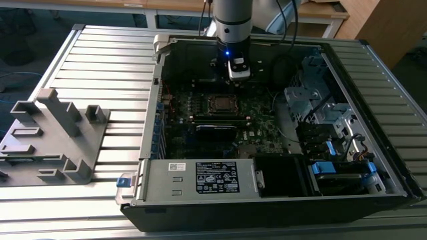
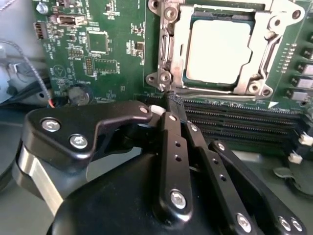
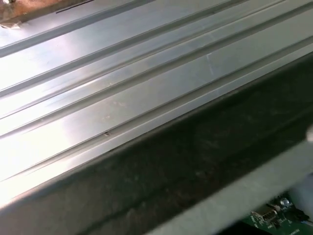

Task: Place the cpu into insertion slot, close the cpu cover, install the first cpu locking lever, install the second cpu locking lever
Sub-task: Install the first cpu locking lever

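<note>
The cpu (image 2: 220, 49), a square chip with a pale silver top, lies flat in the insertion slot (image 1: 222, 102) on the green motherboard. The cpu cover (image 2: 178, 44), a silver frame, lies closed around it, and the chip shows through its window. Thin metal levers run along two opposite sides of the socket (image 2: 163, 54) (image 2: 268, 54). My gripper (image 2: 172, 100) is shut with nothing between its black fingers, its tip right at the socket's corner beside one lever's end. In the exterior view the gripper (image 1: 238, 75) hangs inside the open computer case just behind the socket.
Long black memory slots (image 2: 244, 120) run beside the socket under my fingers. Drive cages and cables (image 1: 320, 100) fill the case on the exterior view's right, and a power supply (image 1: 200, 177) sits in front. A grey fixture (image 1: 53, 140) stands on the ribbed table (image 3: 122, 98).
</note>
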`<state>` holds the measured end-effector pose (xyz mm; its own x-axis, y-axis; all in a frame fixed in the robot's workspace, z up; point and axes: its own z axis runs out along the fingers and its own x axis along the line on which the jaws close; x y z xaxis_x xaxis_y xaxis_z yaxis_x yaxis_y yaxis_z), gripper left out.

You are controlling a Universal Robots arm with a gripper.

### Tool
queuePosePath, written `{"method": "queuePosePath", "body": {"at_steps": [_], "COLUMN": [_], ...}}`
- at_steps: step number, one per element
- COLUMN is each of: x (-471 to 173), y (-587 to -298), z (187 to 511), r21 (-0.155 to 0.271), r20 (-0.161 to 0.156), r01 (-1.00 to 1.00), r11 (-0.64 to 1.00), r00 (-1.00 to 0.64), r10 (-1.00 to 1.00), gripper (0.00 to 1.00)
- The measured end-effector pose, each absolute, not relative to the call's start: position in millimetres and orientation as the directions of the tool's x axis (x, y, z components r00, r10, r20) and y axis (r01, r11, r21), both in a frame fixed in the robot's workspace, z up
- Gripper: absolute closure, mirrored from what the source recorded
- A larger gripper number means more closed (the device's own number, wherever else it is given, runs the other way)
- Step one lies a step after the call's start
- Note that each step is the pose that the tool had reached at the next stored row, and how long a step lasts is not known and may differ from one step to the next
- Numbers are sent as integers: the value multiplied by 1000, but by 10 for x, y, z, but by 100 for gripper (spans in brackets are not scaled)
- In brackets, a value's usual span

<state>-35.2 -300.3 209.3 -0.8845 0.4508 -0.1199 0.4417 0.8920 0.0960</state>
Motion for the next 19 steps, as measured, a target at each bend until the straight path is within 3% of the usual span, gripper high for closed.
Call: {"method": "queuePosePath", "body": {"at_steps": [19], "x": [-376], "y": [-3013], "z": [2127], "r21": [97], "r20": [-118], "r01": [375], "r11": [922], "r00": [-916], "r10": [384], "gripper": [89]}}
